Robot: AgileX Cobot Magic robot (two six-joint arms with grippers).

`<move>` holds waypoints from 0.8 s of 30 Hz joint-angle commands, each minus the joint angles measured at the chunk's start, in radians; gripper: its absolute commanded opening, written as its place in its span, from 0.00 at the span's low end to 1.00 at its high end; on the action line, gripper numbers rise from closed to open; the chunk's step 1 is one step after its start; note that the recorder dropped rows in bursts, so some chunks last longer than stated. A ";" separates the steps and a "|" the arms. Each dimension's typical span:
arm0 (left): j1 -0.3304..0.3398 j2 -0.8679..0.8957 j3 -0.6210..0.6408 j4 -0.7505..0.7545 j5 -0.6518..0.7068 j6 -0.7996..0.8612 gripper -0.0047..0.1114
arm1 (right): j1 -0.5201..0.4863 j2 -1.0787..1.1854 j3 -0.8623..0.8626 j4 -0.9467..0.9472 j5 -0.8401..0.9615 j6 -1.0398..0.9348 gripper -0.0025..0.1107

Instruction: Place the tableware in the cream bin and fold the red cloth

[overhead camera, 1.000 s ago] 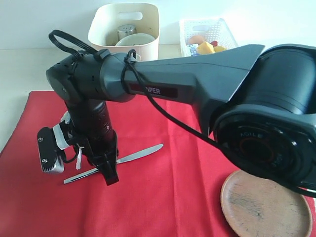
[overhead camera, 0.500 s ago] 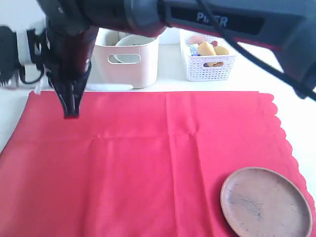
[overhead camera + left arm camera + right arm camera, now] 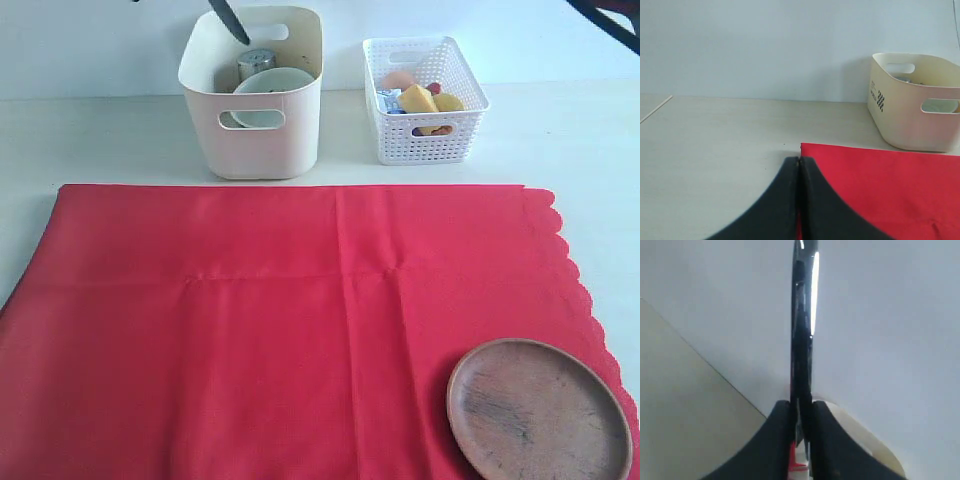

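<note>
Silver knife [image 3: 802, 315] clamped in right gripper [image 3: 801, 406], seemingly over cream bin [image 3: 250, 155]; left gripper [image 3: 798, 161] clenched.

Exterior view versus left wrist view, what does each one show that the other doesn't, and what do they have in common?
Only the exterior view shows the round wooden plate lying on the red cloth, the white lattice basket, and the knife angled above the cream bin. Only the left wrist view shows the left gripper, jaws closed with nothing between them, and a black printed mark on the bin's end wall. Both show the bin, the cloth and the table.
</note>
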 commanded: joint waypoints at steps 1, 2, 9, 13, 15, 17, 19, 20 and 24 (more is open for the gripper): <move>-0.006 -0.006 0.000 0.000 0.003 0.000 0.06 | -0.042 0.033 -0.003 -0.025 0.034 0.087 0.02; -0.006 -0.006 0.000 0.000 0.003 0.000 0.06 | -0.042 0.045 -0.003 -0.046 0.032 0.087 0.02; -0.006 -0.006 0.000 0.000 0.003 0.000 0.06 | -0.042 0.068 -0.003 -0.071 0.027 0.089 0.34; -0.006 -0.006 0.000 0.000 0.003 0.000 0.06 | -0.042 0.068 -0.003 -0.029 0.011 0.089 0.56; -0.006 -0.006 0.000 0.000 0.003 0.000 0.06 | -0.042 0.068 -0.003 0.034 0.011 0.091 0.58; -0.006 -0.006 0.000 0.000 0.003 0.000 0.06 | -0.041 0.068 -0.003 0.133 0.032 0.091 0.58; -0.006 -0.006 0.000 0.000 0.003 0.000 0.06 | -0.041 0.058 -0.003 0.154 0.038 0.089 0.58; -0.006 -0.006 0.000 0.000 0.003 0.000 0.06 | -0.041 0.052 -0.003 0.154 0.044 0.089 0.57; -0.006 -0.006 0.000 0.000 0.003 0.000 0.06 | -0.041 0.016 -0.003 0.154 0.125 0.089 0.50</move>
